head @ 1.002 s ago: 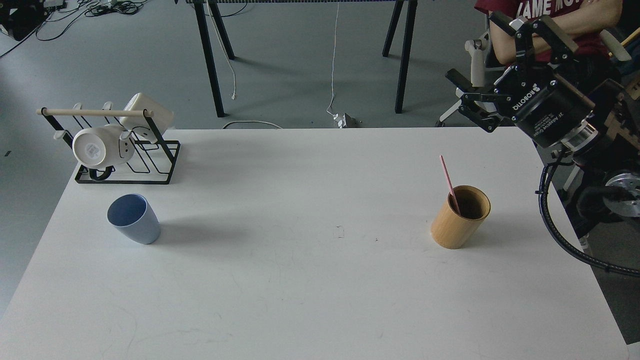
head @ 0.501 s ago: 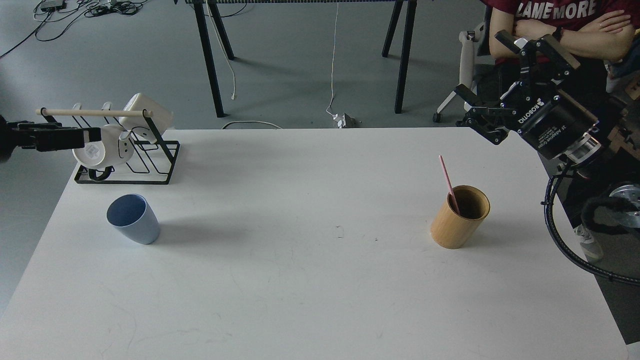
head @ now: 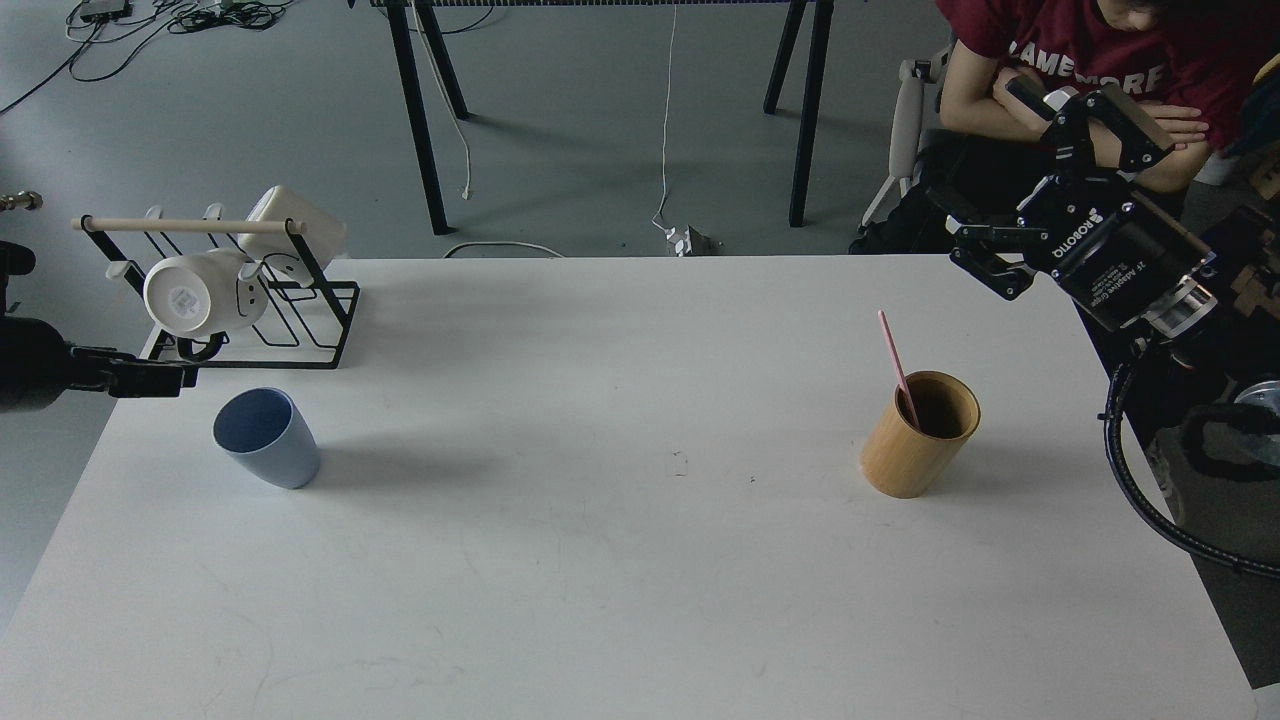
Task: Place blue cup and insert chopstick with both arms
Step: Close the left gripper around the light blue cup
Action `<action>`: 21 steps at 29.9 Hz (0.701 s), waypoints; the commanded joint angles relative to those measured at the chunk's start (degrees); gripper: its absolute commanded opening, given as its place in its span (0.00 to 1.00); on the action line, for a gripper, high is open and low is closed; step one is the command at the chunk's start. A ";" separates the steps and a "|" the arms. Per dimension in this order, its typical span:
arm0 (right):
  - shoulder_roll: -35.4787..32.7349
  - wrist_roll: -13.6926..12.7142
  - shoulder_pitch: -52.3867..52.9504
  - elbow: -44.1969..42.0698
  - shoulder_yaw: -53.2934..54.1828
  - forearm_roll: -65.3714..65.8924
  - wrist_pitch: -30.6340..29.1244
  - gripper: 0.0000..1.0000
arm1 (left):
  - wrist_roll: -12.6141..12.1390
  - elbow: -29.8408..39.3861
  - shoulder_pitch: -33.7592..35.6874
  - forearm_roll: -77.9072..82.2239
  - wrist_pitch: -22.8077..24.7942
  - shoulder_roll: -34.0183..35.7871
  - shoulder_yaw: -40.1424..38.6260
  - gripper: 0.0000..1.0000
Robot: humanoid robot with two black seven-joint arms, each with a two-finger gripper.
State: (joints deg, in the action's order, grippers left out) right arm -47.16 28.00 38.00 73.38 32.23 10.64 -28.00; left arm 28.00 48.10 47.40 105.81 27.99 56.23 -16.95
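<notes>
tumbler: light-blue plastic cup (head: 266,437), darker blue inside, left
stick: thin pink chopstick (head: 897,367)
cylinder: tan bamboo holder (head: 918,435), right
table: plain white top (head: 620,560)

Bright, even daylight-type lighting, nothing harsh. Soft blurry-edged shadows running to the right of things: a long faint one off the blue cup (head: 266,437), a shorter one off the bamboo holder (head: 921,433), another spreading right from the mug rack (head: 250,290). So light coming from the left side. White table (head: 640,560) a bit washed out but not blown, faint scuffs still readable. No real glare. Left gripper (head: 150,378) just a dark low-contrast shape at the frame edge, fingers not separable. Right gripper (head: 985,235) sharp enough for its white lettering, fingers a little soft against the dark background behind them. Slight grain and a cool grey-green cast overall.
</notes>
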 commanded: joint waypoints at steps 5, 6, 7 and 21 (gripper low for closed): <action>-0.30 0.00 -0.82 0.09 0.03 0.00 0.00 0.99 | 0.00 -0.20 -0.03 -0.26 0.01 -2.35 0.07 0.97; -0.30 0.00 -0.82 0.09 0.03 0.00 0.00 0.99 | 0.00 -0.20 -0.38 -0.26 0.01 -2.52 -0.01 0.97; -0.30 0.00 -0.91 0.09 0.03 0.00 0.00 0.99 | 0.00 -0.20 -0.73 -0.26 0.01 -2.52 0.07 0.97; -0.30 0.00 -1.79 0.01 0.03 0.00 0.00 0.99 | 0.00 -1.52 -3.02 -0.34 0.01 -5.77 -0.02 0.96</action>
State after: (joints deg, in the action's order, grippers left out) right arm -47.47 28.00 36.46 73.39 32.27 10.64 -28.00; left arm 28.00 47.55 44.46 105.48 28.00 51.46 -16.91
